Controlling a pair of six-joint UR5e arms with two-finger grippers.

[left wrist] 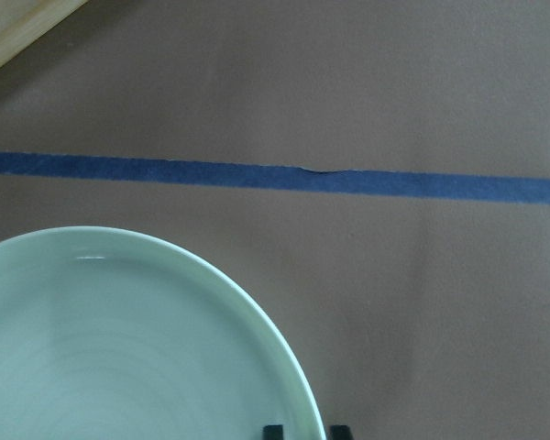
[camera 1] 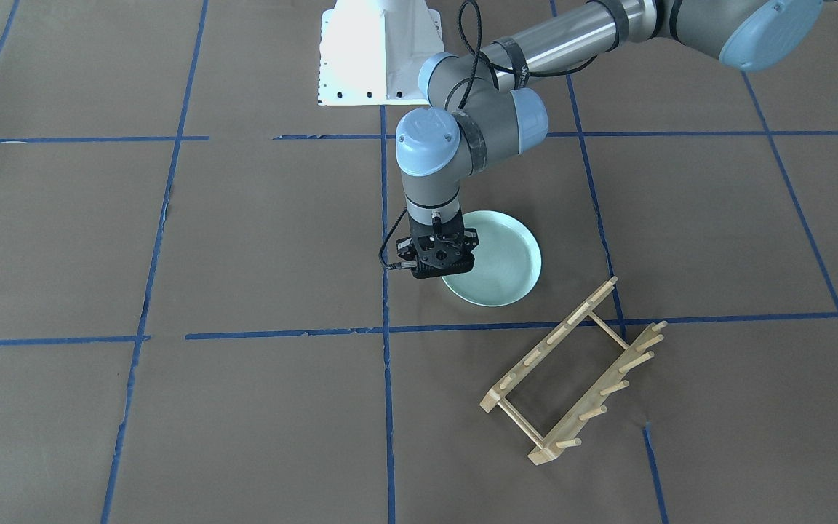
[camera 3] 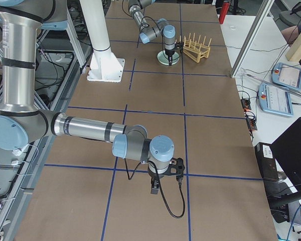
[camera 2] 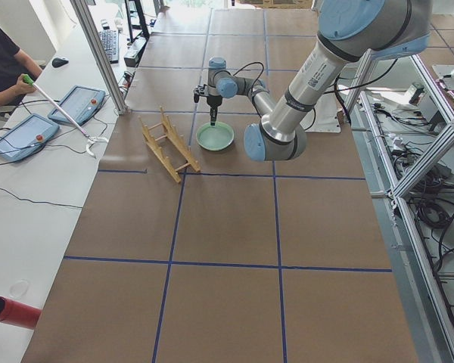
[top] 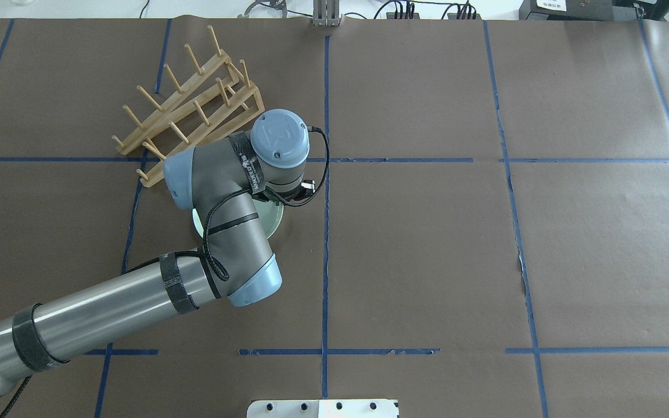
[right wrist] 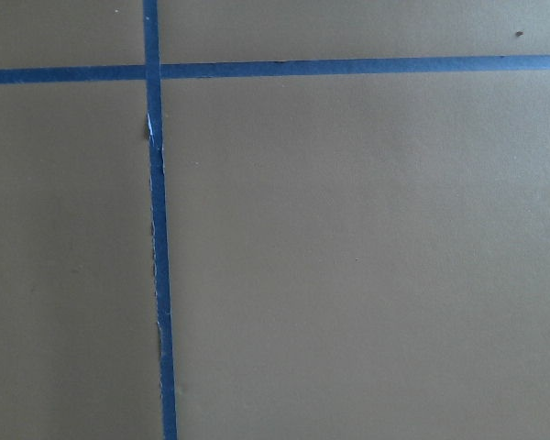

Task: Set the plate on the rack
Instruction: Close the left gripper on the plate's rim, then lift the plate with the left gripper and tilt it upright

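The pale mint-green plate [camera 1: 503,262] lies flat on the brown table; it also shows in the left wrist view [left wrist: 119,348]. My left gripper [camera 1: 442,274] points straight down at the plate's rim on the side away from the rack. In the left wrist view its two dark fingertips [left wrist: 272,431] stand close together astride the rim, closing on it. The light-wood rack [camera 1: 572,375] stands apart from the plate, pegs tilted; it is empty. My right gripper [camera 3: 155,188] hangs low over bare table far from both; I cannot tell whether it is open or shut.
Blue tape lines [camera 1: 386,329] cross the brown paper table. The white robot base [camera 1: 379,51] stands at the table's edge. An operator [camera 2: 4,68] sits beyond the rack side with tablets. The left arm's wrist [top: 224,232] hides most of the plate from overhead.
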